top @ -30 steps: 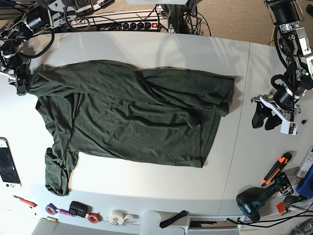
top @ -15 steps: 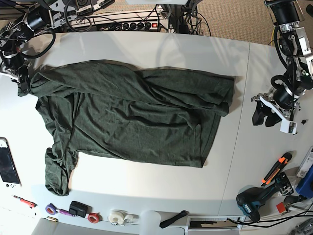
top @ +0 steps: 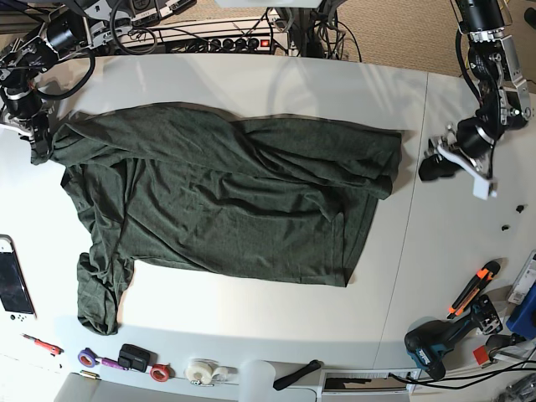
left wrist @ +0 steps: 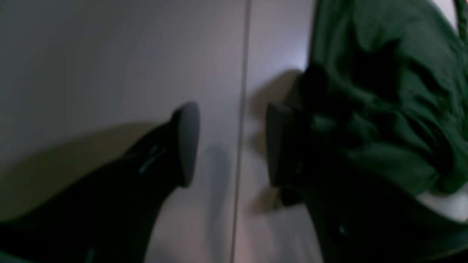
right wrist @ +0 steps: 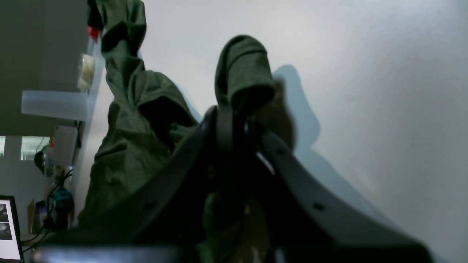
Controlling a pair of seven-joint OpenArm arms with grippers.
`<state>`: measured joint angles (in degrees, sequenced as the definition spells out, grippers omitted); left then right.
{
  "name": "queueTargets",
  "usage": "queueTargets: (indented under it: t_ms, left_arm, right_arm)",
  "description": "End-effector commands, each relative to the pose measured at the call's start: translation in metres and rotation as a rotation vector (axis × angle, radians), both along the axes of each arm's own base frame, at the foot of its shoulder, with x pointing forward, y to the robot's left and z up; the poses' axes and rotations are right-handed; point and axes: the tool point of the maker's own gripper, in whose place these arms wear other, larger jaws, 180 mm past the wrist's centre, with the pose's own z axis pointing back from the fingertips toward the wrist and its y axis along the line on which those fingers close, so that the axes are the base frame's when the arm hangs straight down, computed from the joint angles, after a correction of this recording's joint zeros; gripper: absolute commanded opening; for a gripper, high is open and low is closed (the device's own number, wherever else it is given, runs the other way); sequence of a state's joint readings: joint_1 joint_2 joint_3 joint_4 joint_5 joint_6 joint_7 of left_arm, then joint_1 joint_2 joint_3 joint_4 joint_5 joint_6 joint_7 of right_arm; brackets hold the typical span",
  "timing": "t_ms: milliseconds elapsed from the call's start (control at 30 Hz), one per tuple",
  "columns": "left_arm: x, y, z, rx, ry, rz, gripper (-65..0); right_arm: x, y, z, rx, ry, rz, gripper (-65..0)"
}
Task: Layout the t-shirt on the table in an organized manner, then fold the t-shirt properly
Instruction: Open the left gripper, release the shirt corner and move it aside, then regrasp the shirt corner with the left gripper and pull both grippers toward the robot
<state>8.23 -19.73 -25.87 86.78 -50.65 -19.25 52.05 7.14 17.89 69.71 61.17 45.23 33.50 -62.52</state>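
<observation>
The t-shirt (top: 226, 197) lies spread and wrinkled across the table (top: 251, 79), filling the frame's middle and left. At upper left the right gripper (top: 38, 146) is clamped on a shirt fold. At right, the left gripper (top: 435, 167) stands partly open, holding nothing, just beside the hem.

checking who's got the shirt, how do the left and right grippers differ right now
The right gripper is shut on the t-shirt, pinching a fold at its corner; the left gripper is open with only table between its fingers. The right sits at the shirt's far end, the left just off the other edge. Both are black and low over the table.
</observation>
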Motion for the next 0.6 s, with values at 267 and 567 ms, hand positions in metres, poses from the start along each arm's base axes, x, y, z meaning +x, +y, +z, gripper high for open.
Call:
queueTargets:
  t_ms: [267, 567]
  left_arm:
    - [-0.016, -0.025, -0.009, -0.176, 0.049, -0.095, -23.7]
    - [-0.034, -0.048, -0.024, -0.148, 0.145, -0.207, -23.8]
  right_arm:
    - [0.005, -0.009, 0.017, -0.037, -0.037, 0.001, -65.0]
    - [0.006, -0.006, 0.015, -0.029, -0.037, 0.003, -65.0]
